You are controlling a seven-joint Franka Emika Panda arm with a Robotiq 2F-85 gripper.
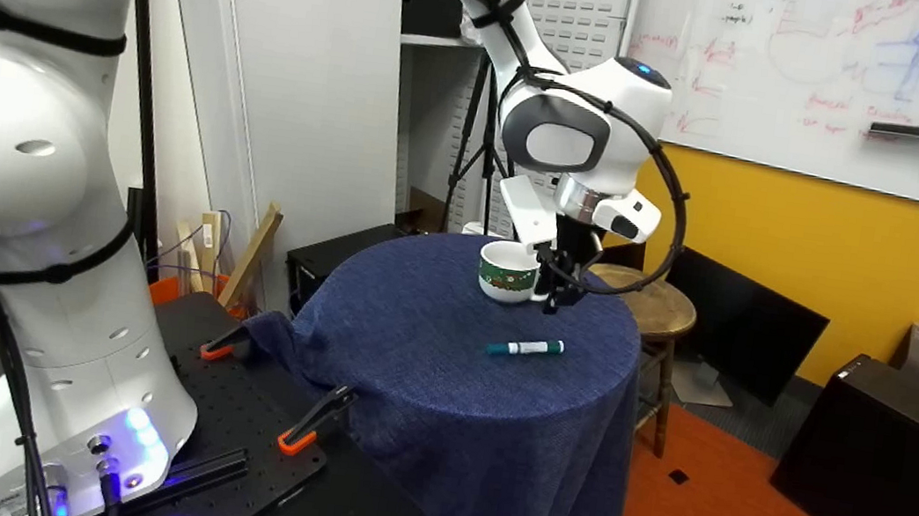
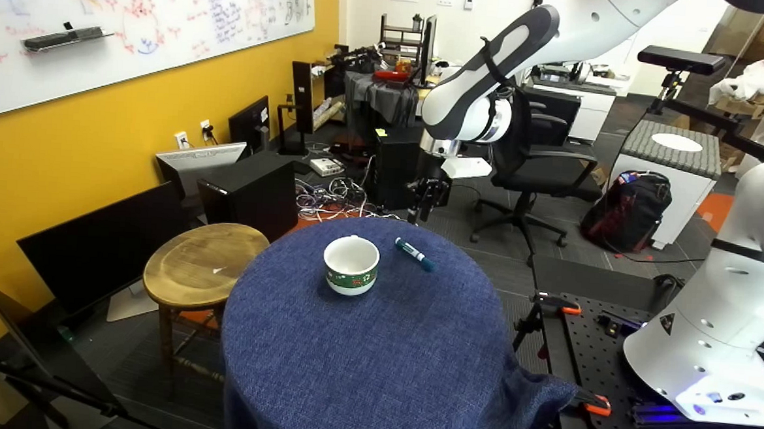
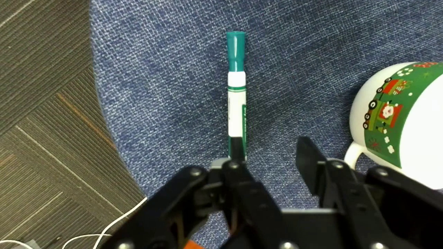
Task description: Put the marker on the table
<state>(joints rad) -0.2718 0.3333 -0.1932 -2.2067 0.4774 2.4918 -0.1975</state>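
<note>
The hand (image 3: 271, 147) is hanging spread and empty; the marker (image 3: 236, 103) is lying on the table (image 3: 166, 86), its long axis running across the closing direction; its near end is partly hiding behind the finger (image 3: 237, 148) farther from the cup (image 3: 384, 117).

I could pass a finger (image 3: 307, 159) between marker (image 3: 236, 110) and cup (image 3: 387, 117), whose handle (image 3: 353, 154) juts my way; on the marker's other side, open table (image 3: 148, 103).
</note>
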